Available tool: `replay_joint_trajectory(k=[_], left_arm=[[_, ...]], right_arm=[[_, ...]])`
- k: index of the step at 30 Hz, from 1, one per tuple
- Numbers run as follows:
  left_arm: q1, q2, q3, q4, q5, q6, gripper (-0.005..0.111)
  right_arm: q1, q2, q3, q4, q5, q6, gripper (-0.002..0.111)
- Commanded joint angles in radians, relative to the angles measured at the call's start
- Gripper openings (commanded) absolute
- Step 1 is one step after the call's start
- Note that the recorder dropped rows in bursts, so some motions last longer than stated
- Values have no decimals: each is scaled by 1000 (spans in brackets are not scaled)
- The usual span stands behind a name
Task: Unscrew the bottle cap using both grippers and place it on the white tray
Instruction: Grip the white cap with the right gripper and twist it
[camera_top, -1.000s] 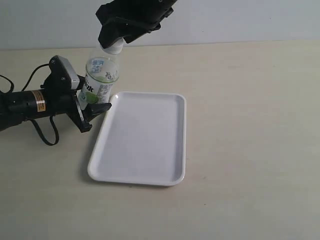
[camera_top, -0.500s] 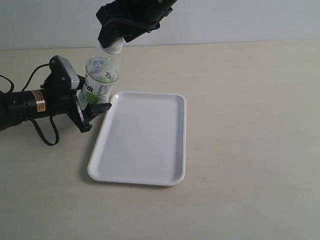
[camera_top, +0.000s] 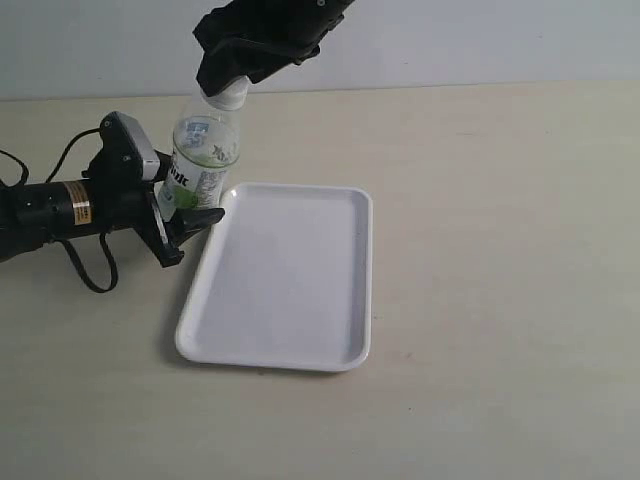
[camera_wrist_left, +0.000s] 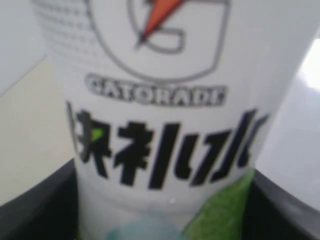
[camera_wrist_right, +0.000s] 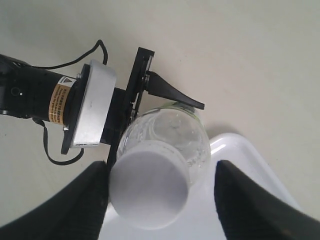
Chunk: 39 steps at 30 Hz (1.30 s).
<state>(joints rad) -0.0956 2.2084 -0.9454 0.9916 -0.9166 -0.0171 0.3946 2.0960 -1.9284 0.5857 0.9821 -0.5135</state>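
Note:
The bottle (camera_top: 203, 155) stands tilted at the white tray's (camera_top: 290, 300) far left corner. My left gripper (camera_top: 182, 195) is shut on its lower body. In the left wrist view the label (camera_wrist_left: 155, 100) fills the frame, with a black finger (camera_wrist_left: 30, 210) on each side. The white bottle cap (camera_top: 227, 95) is on the neck, and my right gripper (camera_top: 228, 85) hangs over it. In the right wrist view the bottle cap (camera_wrist_right: 150, 190) lies between the open fingers: one finger (camera_wrist_right: 70, 210) is at its edge, the other finger (camera_wrist_right: 255, 205) stands well apart.
The tray (camera_wrist_right: 235, 150) lies just beside the bottle's base. The left arm's black body and cable (camera_top: 60, 210) stretch along the beige tabletop toward the left edge. A pale wall runs behind the table.
The bottle stands at the same tilt as a second ago. Both grippers have stayed where they were.

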Motion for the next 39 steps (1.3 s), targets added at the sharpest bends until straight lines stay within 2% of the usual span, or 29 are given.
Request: replay_joint_trajectory(k=[1, 12, 22, 28, 36, 39], left_arm=[[-5, -14, 3, -2, -19, -21, 0], [-5, -22, 3, -8, 3, -23, 0], [-5, -22, 3, -8, 3, -23, 0], [-5, -22, 3, -8, 3, -28, 0], [-5, -22, 3, -8, 0, -28, 0], [-5, -22, 3, -8, 0, -28, 0]], right_arm=[[1, 5, -6, -2, -20, -32, 59], [1, 2, -6, -74, -16, -32, 59], [71, 2, -45, -160, 5, -4, 55], [71, 1, -45, -223, 9, 48, 55], [71, 1, -45, -225, 9, 55, 55], [71, 1, -45, -225, 9, 55, 52]])
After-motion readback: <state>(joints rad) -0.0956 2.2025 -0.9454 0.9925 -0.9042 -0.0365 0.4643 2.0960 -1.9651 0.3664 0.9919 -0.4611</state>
